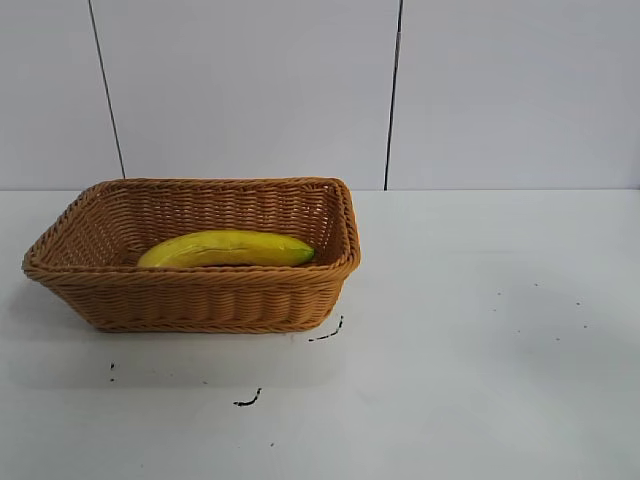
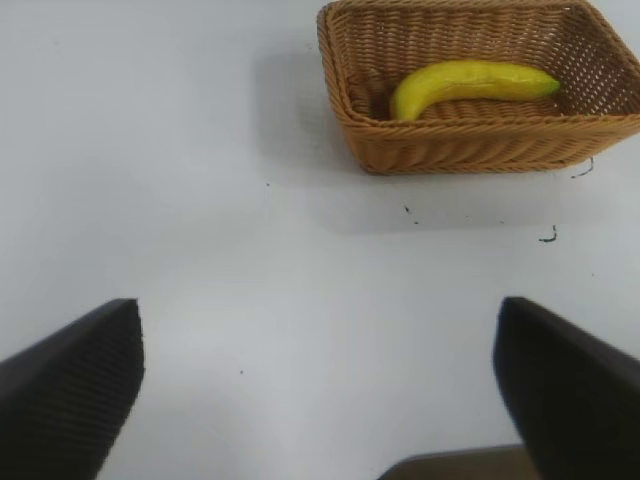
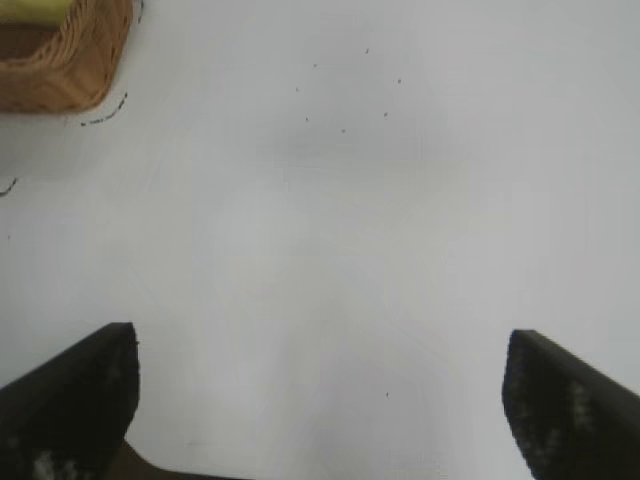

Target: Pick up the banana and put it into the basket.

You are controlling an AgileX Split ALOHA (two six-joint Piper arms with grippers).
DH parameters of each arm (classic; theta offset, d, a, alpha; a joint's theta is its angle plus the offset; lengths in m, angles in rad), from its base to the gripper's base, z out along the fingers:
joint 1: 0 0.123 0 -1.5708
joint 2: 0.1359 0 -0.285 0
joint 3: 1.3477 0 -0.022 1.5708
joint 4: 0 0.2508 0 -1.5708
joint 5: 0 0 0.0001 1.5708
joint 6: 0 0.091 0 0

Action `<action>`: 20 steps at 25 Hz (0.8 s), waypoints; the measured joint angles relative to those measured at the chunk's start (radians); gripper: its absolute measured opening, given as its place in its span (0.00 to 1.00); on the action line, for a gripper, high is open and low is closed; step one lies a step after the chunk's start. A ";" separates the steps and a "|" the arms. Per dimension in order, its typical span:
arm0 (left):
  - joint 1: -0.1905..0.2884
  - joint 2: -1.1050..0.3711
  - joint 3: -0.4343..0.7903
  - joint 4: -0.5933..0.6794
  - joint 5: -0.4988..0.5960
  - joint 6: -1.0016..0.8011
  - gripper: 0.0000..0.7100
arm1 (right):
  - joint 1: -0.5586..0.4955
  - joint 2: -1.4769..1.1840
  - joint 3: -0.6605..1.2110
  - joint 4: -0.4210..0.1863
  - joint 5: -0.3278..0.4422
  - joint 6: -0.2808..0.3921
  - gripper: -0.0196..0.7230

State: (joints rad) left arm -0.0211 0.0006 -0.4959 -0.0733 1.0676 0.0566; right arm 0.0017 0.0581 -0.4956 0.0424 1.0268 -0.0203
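Now one banana (image 1: 225, 248) inside one basket (image 1: 200, 298), both grippers wide apart, empty: left gripper (image 2: 320, 385), right gripper (image 3: 320, 395).

The scene is lit brightly and evenly from above. A soft shadow is cast beside the basket (image 1: 200, 300) on the white table (image 1: 480, 340). No harsh glare is seen. In both wrist views the near dark fingers (image 2: 70, 390) are rendered slightly blurred.
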 joint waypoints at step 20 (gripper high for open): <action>0.000 0.000 0.000 0.001 0.000 0.000 0.97 | 0.000 -0.062 0.001 -0.025 -0.001 0.020 0.96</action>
State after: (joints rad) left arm -0.0211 0.0006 -0.4959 -0.0724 1.0676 0.0566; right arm 0.0017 -0.0039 -0.4944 0.0178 1.0255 0.0000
